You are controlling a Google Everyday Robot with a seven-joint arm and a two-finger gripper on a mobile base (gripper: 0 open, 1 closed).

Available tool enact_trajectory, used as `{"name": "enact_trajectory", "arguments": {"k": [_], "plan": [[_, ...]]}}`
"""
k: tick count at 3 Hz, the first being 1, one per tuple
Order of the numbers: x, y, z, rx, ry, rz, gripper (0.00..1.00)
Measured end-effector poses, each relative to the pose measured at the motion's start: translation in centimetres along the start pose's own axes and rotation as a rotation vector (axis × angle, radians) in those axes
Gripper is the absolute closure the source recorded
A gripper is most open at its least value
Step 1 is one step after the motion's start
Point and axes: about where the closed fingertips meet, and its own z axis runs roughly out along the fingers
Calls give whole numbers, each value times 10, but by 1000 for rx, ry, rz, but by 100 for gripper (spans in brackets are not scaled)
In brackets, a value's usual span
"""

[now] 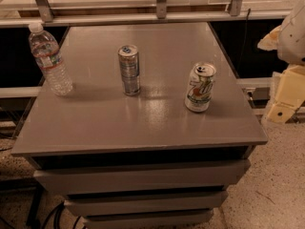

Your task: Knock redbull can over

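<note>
On the grey cabinet top (95, 123), the slim can (129, 69) stands upright between bottle (49, 58) and wider can (200, 87). The gripper (285, 99) is off right, open or closed unclear.

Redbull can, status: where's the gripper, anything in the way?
Gripper beyond right edge of table, touching nothing. Redbull can upright, mid-table. 7UP can stands roughly between them.
</note>
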Motion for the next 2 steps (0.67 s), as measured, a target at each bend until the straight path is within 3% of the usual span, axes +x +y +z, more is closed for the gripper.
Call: {"name": "enact_trajectory", "arguments": {"k": [1,2], "plan": [[0,0,0,2,-1,0,0],[-11,-4,-5,14,-45,-33,0]]}}
